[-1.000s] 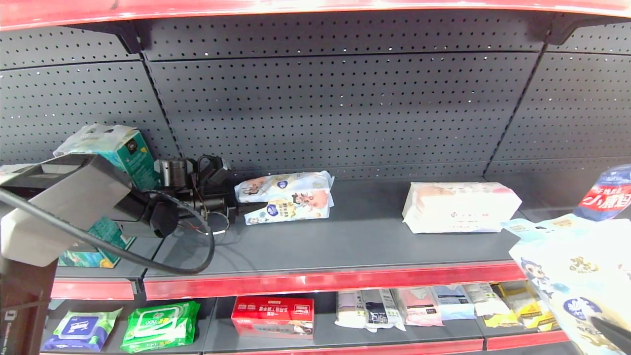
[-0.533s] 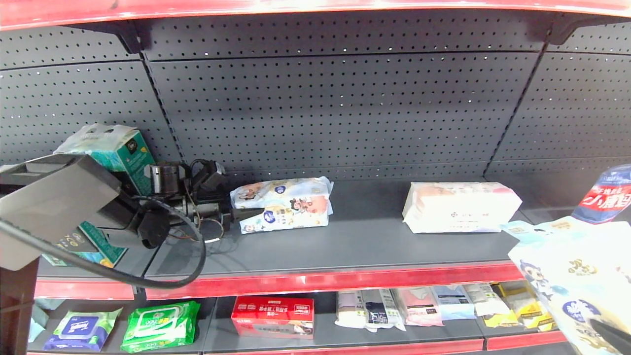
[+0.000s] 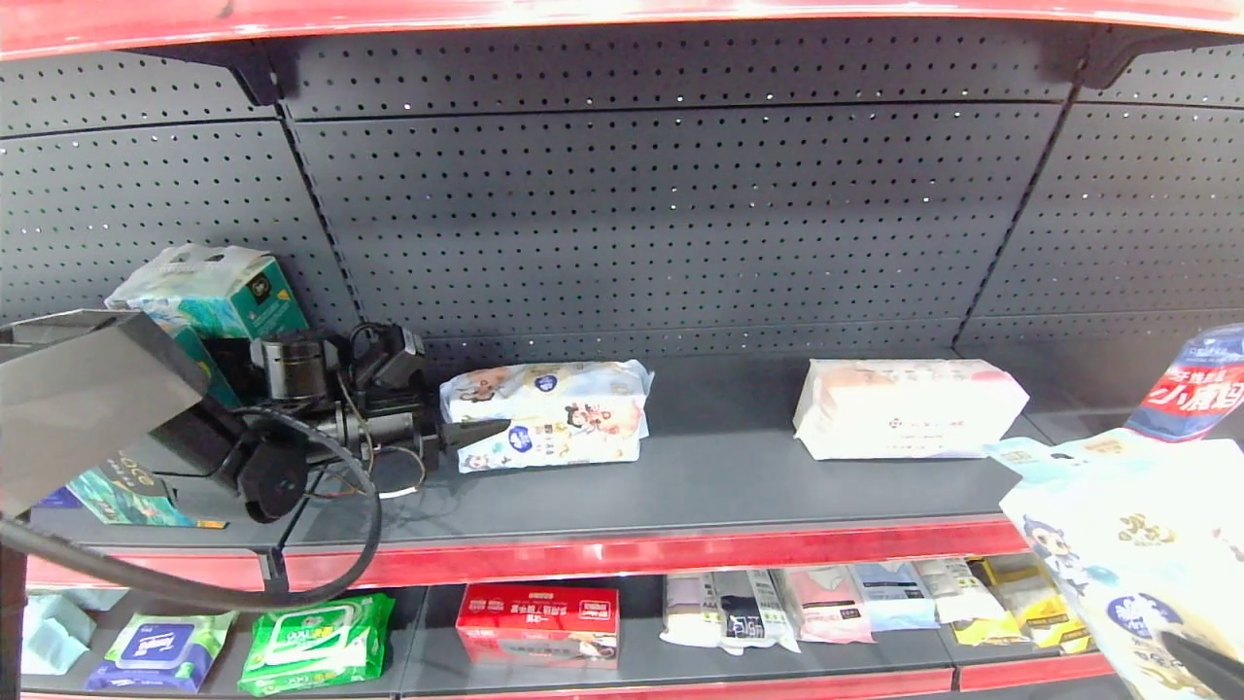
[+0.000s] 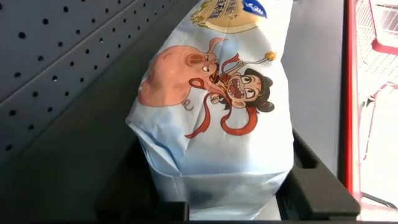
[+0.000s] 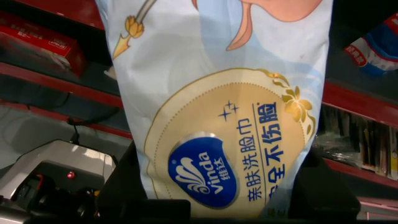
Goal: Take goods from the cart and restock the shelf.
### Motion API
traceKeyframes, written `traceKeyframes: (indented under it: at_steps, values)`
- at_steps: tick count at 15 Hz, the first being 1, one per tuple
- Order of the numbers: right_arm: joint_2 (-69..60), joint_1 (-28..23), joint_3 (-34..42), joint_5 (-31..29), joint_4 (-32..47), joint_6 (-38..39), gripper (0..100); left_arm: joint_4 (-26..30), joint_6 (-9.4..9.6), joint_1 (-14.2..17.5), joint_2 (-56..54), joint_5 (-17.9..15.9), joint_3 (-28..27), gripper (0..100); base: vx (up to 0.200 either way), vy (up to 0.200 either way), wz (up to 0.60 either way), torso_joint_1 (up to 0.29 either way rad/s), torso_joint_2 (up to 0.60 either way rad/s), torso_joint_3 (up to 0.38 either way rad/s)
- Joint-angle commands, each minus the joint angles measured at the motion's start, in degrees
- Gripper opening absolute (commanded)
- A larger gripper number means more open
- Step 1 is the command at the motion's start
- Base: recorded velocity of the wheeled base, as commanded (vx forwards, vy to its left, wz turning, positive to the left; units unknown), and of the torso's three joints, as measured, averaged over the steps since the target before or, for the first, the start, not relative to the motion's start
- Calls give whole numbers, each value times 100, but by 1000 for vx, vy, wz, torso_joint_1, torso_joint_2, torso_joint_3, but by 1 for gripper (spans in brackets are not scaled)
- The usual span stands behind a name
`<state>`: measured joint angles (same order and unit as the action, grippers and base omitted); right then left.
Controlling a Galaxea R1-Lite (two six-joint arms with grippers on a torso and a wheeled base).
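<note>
So, my left gripper (image 3: 468, 430) is clamped on a cartoon pack (image 3: 559, 413) that looks set down on the shelf (image 3: 719, 467), not yet released. My right gripper (image 5: 224, 186) grasps a second pack (image 3: 1137, 544), unshelved. Beyond my left fingertips sits a white pack (image 3: 904, 406).

The head camera faces the shelf (image 3: 700, 476) from farther back. Wrist cameras sit close behind the left claw (image 4: 224, 190) and right claw (image 5: 214, 202). The shelf pack (image 3: 549, 413) and raised pack (image 3: 1132, 535) just ahead of them also show from the head.

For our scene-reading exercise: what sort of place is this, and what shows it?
Likely a shop aisle: a red-edged shelf, a pegboard back panel behind it, and packaged goods lined up on the level below.
</note>
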<state>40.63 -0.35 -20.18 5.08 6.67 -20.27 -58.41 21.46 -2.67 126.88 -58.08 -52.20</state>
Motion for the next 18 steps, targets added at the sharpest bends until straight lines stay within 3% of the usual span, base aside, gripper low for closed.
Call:
traceKeyframes:
  at_steps: [1,5,8,16,18]
  values:
    - [15,0,5,1,1,-3,0,-154,-10,82,-120,-46,245,0,0,0,0,0,0,0]
    - [33,-9,-4,1,1,-3,0,-250,-89,223,-331,-274,676,0,0,0,0,0,0,0]
    - [112,-9,-4,1,1,-3,0,-619,-124,337,-357,-556,957,0,0,0,0,0,0,0]
    - [182,-9,-30,1,-43,-12,0,-1024,-124,372,-357,-775,1476,0,0,0,0,0,0,0]
    - [182,-9,-22,1,-43,-3,0,-1173,-203,372,-357,-837,1537,0,0,0,0,0,0,0]
